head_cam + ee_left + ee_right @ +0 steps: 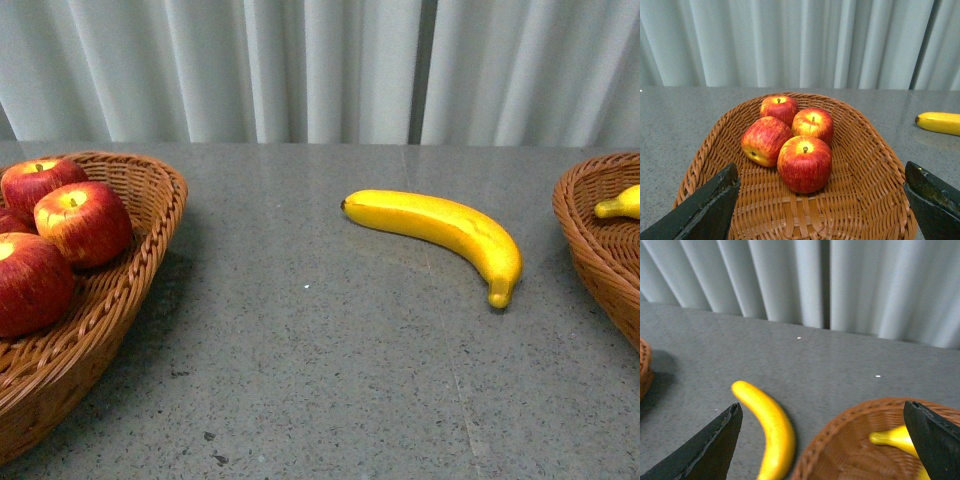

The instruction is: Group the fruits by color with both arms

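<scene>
Apples, four, sit bunched in the wicker basket at the tabletop's left edge. Bananas number two: one banana lies on bare tabletop between the baskets, with open room all round. The second banana, cut off, rests in the right-edge basket. Left gripper and right gripper both gape, empty.

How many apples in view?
4 apples, all in the left basket: three stem-up, one tipped over. None looks hidden.
</scene>
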